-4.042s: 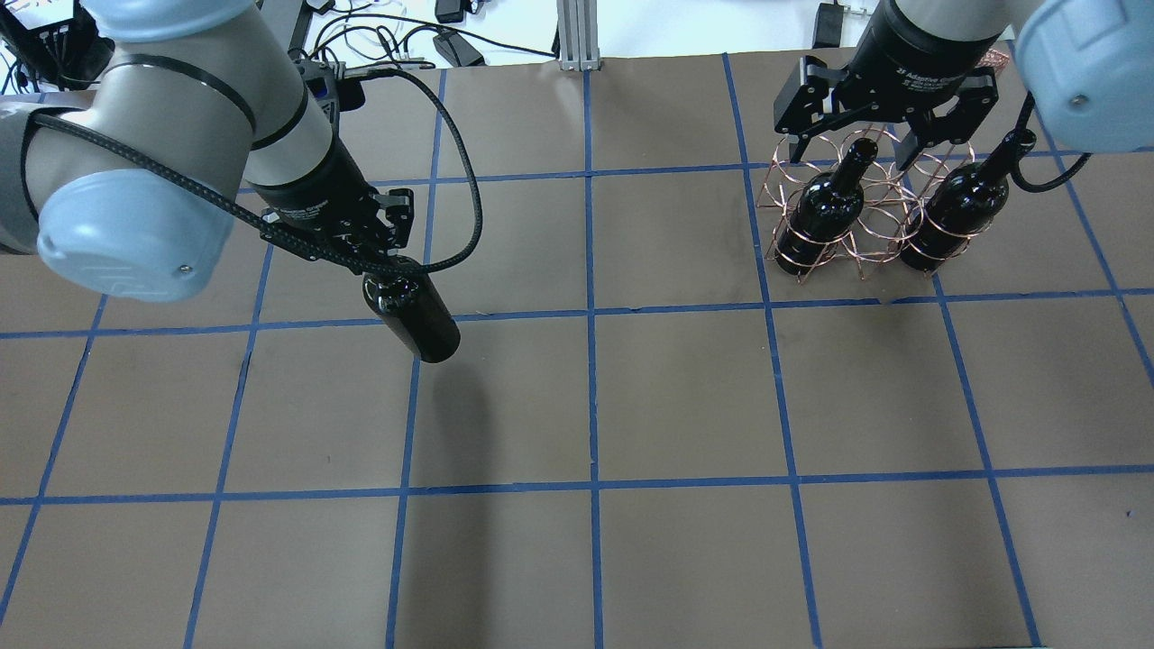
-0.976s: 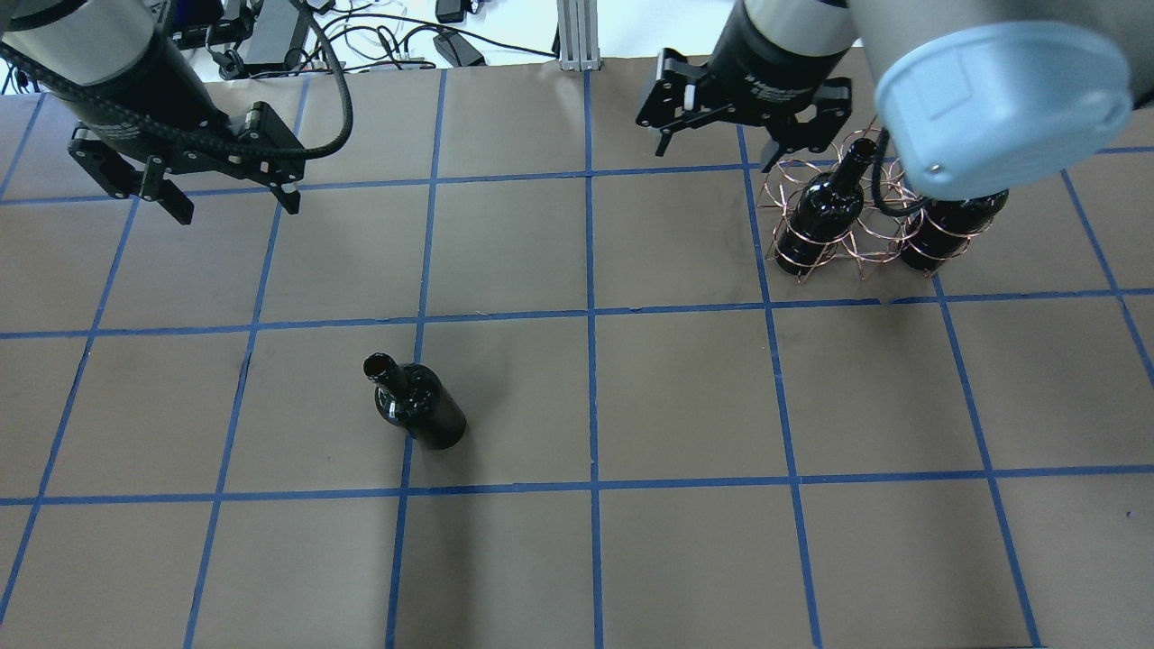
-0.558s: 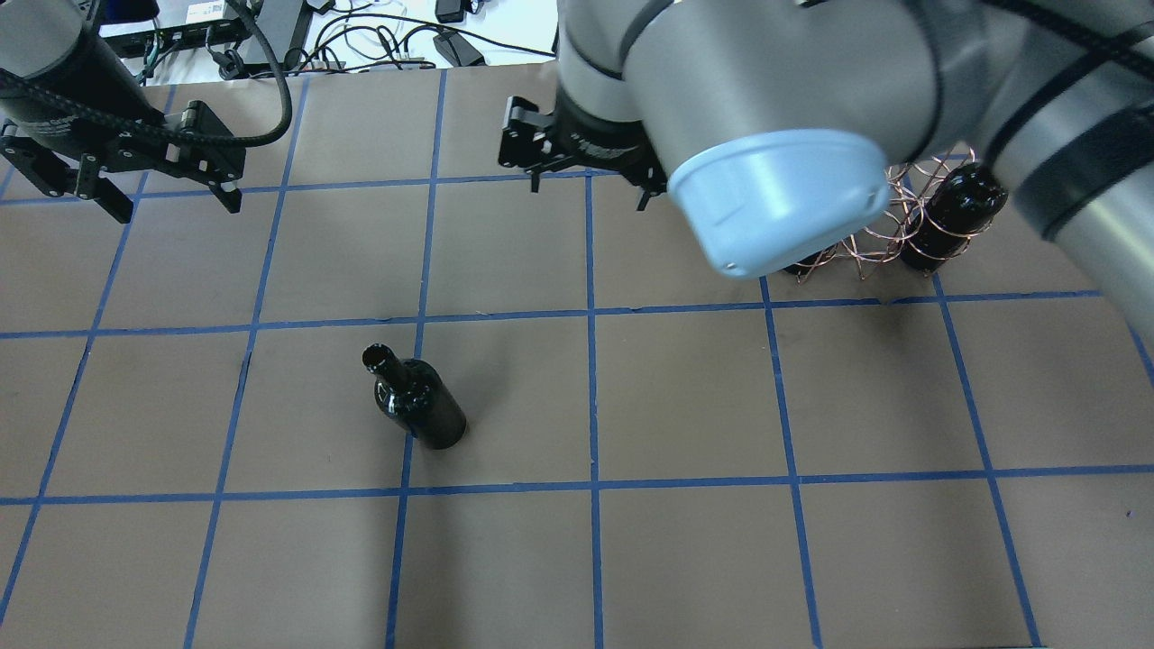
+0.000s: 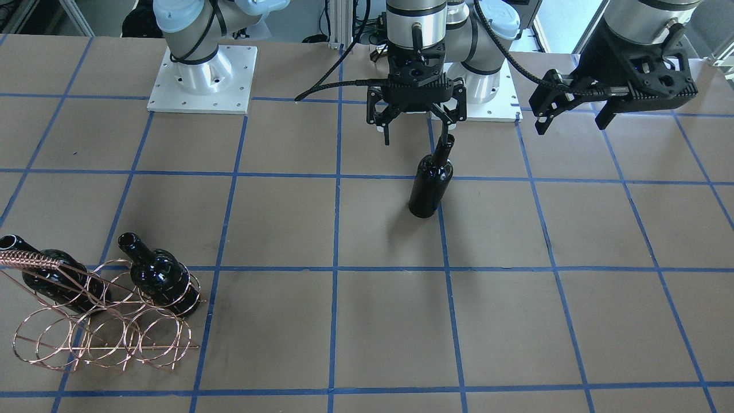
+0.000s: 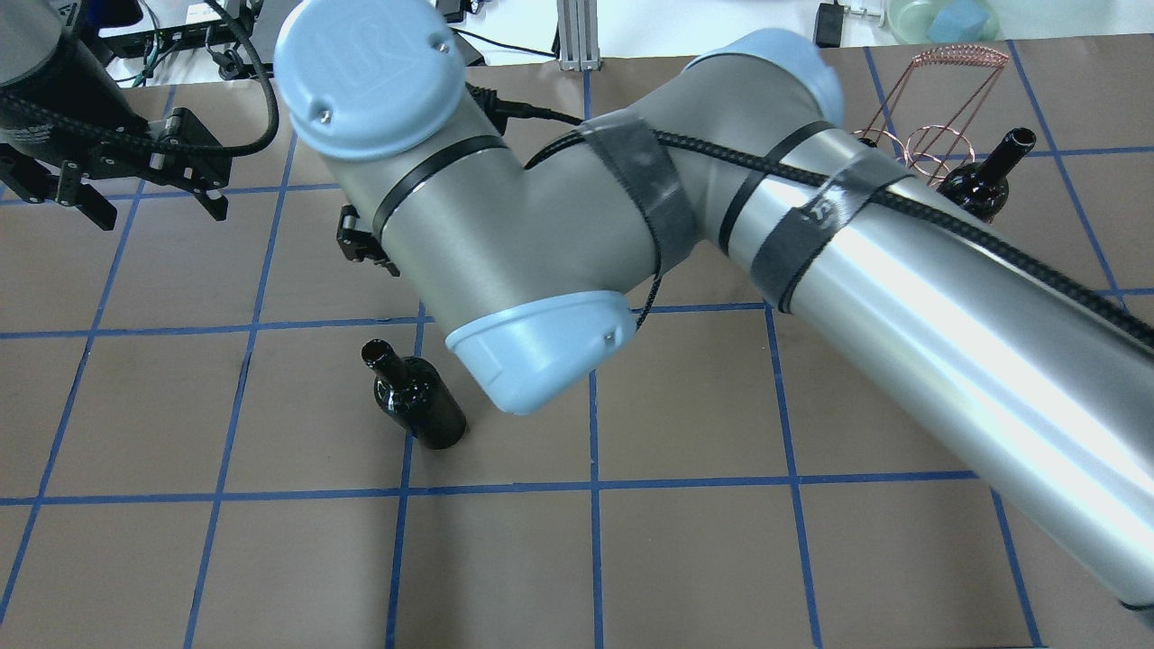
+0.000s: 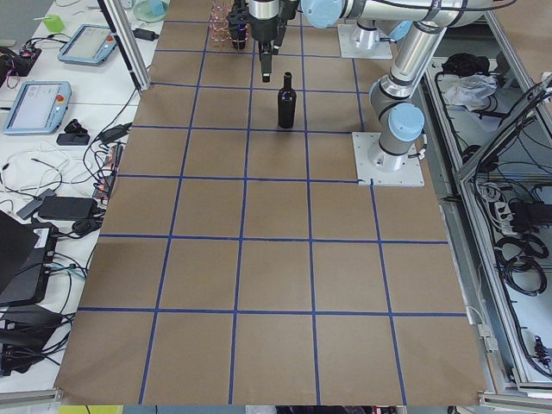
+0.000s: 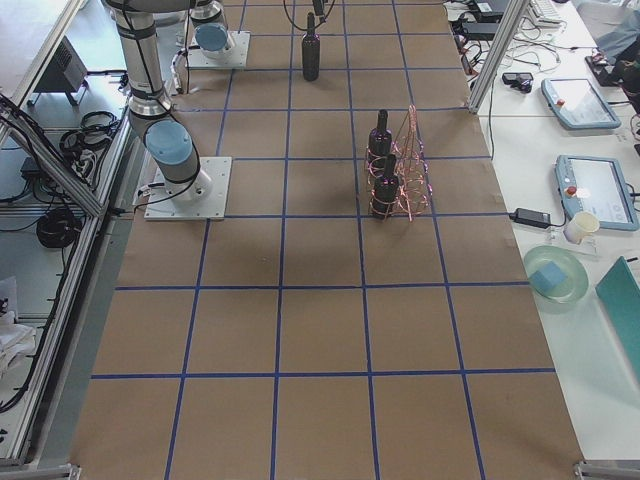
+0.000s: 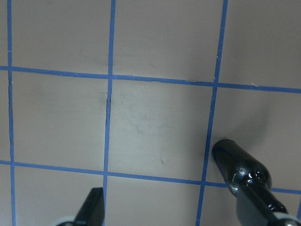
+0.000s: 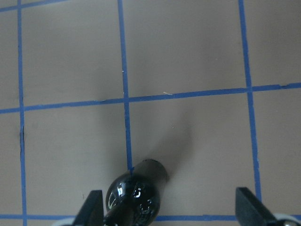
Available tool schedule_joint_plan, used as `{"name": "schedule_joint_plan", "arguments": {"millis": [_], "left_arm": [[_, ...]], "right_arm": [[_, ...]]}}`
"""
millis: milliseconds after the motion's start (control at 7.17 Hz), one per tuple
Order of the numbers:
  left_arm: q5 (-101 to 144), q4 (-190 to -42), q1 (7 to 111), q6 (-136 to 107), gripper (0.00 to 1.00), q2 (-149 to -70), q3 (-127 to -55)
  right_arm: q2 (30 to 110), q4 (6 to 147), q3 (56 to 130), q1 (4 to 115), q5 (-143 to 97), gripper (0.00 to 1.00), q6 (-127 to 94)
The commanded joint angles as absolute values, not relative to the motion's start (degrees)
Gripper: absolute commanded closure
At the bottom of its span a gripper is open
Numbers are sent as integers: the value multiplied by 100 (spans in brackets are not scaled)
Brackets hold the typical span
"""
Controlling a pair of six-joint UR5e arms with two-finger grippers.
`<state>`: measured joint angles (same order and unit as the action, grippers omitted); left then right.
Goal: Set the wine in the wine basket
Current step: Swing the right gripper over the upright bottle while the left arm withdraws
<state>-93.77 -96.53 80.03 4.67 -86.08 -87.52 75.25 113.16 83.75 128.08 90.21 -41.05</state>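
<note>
exterior front-facing | right gripper [image 4: 414, 131] swung over from wine basket [image 4: 103, 335], jaws spread above upright wine [image 4: 427, 186] on desk [image 4: 275, 223] | left gripper [image 4: 569, 125] empty, spread, backed off | likely regrasp next

Black wine btl [image 4: 427, 186] upright mid-table, well apart from copper wire basket [image 4: 109, 321] w/ 2 btls [image 4: 160, 278].

Black, copper, brown and blue
The bottles [image 4: 427, 186] are glossy black, the basket [image 4: 34, 261] bare copper-coloured wire; the table [image 4: 275, 327] is dull brown, crossed by a grid of blue tape lines [image 4: 335, 268]; the arms [image 5: 559, 234] are grey with pale blue caps [image 5: 365, 68].
</note>
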Motion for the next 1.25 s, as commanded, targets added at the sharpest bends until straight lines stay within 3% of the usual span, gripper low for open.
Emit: {"name": "schedule_joint_plan", "arguments": {"millis": [0,1115], "left_arm": [[-9378,-9886,7902,475,0,-8613,-8763],[-9378,-9923,7840,527,0,-8640,-8771]], "right_arm": [[7331,11199,8193,12972,8710,0,-3903],[6874,10406,7778,13184,8693,0,-3595]]}}
